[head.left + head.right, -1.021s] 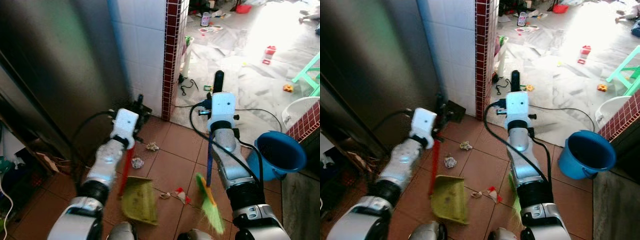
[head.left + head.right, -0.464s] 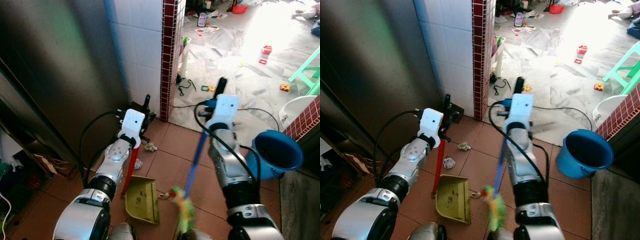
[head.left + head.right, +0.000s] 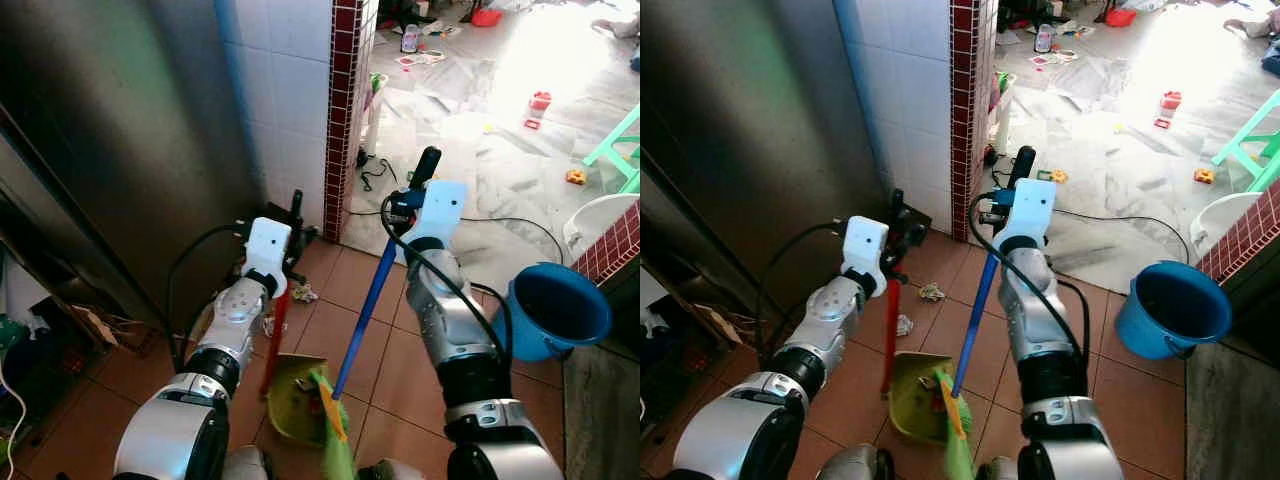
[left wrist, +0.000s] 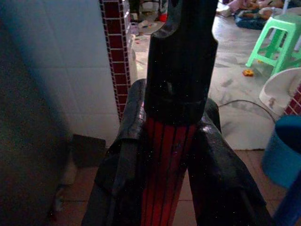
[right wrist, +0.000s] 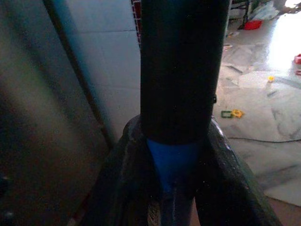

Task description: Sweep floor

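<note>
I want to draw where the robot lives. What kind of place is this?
Probably a lived-in home, near a tiled doorway. Toys lie scattered on the pale floor, a green plastic stool stands at the side, and a blue bucket sits on the brown floor tiles.

broom (image 3: 362, 308) right of dustpan (image 3: 292, 398), touching

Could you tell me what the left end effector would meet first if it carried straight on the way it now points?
Probably nothing close, only the open doorway by the red brick pillar. The left end effector, shut on the red dustpan handle, points into it, though depth is unclear.
</note>
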`<state>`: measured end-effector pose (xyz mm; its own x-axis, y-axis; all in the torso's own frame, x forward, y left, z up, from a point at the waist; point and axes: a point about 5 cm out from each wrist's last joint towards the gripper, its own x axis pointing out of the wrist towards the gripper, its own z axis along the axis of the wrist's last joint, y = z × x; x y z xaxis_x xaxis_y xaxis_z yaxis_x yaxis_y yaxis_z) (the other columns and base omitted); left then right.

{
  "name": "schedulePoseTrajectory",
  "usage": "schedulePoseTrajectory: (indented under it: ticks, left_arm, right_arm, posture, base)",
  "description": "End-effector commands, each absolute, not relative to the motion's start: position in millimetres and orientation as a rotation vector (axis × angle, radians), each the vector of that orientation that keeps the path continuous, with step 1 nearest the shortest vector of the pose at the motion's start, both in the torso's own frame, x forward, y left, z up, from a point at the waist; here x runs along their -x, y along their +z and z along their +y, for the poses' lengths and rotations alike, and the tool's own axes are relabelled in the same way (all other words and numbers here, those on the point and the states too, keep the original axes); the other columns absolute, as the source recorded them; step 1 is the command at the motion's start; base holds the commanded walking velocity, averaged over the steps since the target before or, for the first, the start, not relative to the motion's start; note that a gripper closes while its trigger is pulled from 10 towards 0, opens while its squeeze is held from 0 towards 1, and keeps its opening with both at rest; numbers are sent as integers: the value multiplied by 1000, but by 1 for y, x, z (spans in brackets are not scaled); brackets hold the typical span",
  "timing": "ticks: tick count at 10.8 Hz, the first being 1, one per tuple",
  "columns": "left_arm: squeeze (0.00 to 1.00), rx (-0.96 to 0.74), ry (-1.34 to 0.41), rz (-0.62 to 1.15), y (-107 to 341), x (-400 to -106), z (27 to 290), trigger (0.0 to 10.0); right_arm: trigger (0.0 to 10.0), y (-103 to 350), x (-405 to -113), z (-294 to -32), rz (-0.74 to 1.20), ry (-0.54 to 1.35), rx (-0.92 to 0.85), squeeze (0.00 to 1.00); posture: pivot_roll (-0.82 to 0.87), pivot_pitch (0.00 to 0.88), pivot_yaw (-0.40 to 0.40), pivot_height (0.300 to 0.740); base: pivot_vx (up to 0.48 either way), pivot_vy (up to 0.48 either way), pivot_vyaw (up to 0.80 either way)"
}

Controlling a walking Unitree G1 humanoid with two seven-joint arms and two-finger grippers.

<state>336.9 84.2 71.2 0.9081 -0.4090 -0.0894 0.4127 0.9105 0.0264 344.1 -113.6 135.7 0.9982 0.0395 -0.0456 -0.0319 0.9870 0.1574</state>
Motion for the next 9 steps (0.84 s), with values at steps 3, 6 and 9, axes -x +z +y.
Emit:
schedulePoseTrajectory:
  ticks: [3,6,9]
  left_arm:
    - [0,46,-471,139,66,-334,73,10000]
    - [0,44,-539,163,63,-332,65,10000]
    - [0,58,-535,171,62,-331,65,10000]
  right_arm:
    - [10000,200,-356,-84,-111,360,-139,0]
    - [10000,237,-350,-73,-275,612,7,0]
    - [10000,249,-355,-100,-406,484,165,0]
  posture:
    - [-75,18,25,740]
    - [-72,7,21,740]
    - [-75,9,22,740]
  base:
    - [0,0,0]
    - [0,0,0]
    - [0,0,0]
